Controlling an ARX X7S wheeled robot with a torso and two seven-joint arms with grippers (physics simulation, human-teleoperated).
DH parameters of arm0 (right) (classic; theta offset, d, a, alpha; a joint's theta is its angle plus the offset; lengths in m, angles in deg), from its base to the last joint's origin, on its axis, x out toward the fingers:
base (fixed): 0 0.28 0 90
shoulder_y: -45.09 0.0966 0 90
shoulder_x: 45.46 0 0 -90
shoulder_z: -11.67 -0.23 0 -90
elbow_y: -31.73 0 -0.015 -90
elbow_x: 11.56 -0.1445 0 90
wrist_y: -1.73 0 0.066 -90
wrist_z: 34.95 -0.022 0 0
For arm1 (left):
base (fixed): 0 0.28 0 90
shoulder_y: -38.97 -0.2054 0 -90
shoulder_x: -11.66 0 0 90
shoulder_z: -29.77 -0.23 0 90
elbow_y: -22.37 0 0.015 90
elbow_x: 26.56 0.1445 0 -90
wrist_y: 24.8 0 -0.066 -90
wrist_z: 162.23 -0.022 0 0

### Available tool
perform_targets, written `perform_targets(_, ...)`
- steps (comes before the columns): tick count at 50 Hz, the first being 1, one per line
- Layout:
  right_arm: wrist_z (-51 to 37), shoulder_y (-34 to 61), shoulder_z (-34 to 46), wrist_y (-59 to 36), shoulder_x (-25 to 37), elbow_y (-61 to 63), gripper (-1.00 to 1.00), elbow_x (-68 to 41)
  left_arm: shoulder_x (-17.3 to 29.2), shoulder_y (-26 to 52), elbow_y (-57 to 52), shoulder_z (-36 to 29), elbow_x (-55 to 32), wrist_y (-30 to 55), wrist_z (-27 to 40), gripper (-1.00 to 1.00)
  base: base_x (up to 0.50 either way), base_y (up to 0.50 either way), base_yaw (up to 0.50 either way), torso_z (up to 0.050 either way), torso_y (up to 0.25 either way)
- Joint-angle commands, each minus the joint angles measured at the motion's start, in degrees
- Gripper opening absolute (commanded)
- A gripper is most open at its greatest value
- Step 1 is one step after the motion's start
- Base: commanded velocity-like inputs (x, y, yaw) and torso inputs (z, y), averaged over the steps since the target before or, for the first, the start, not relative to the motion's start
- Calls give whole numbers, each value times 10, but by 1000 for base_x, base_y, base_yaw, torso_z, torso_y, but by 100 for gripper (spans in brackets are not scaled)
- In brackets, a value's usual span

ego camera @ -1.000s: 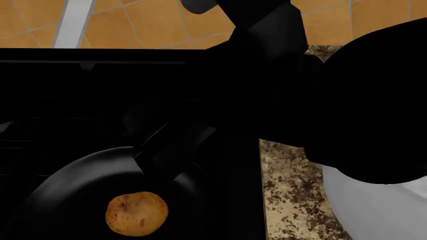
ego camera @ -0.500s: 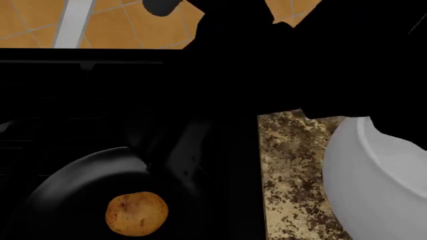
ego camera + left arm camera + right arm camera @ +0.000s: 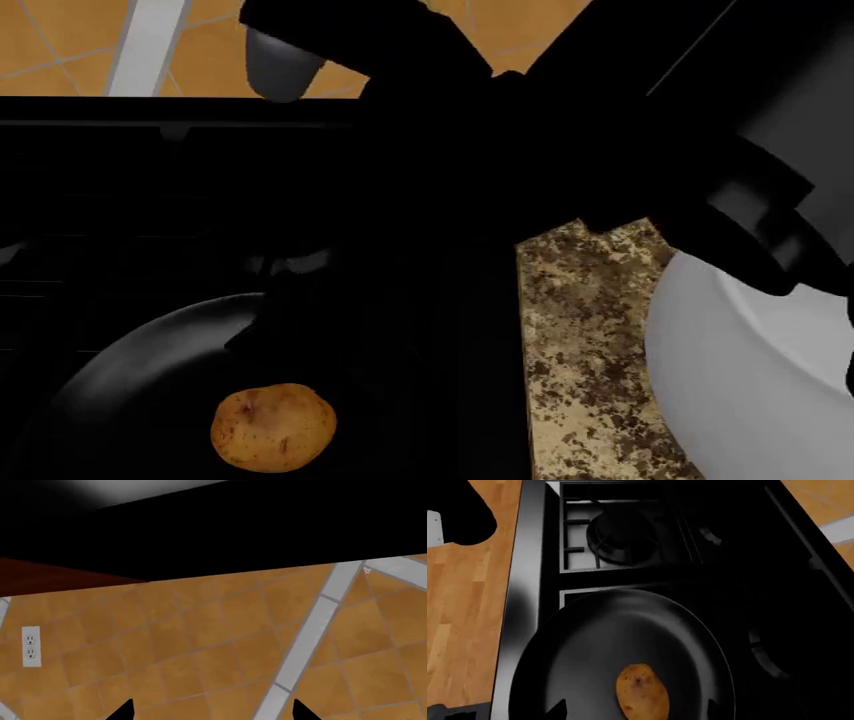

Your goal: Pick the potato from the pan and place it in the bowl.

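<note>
Potato [image 3: 642, 692] between right gripper [image 3: 635, 711] fingertips

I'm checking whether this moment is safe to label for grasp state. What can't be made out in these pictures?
- Pan handle: head view, lost behind the dark right arm.
- Bowl inside: head view, cut by the frame edge and covered by the arm.
- Right gripper: right wrist view, only two fingertips at the edge above the potato; its full opening is cut off.
- Left gripper: left wrist view, only tips show against the tiled wall.
</note>
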Motion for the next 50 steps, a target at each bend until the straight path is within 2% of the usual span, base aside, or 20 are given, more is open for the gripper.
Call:
perform_targets(1,39,-1,39,22,-11,-15,100,29,1,-11,0,-4,10,-9,0,100,0,0,0,0,0)
perform_targets(32,107,-6,99,79,-62,-79,100,73,26,-46,-14,24,-19,-19,29,100,0,0,0,0,0)
perform_targets(50,139,-22,124,128,-84,-120,100,101,27,-54,-12,14,-7,-26,29,100,0,0,0,0,0)
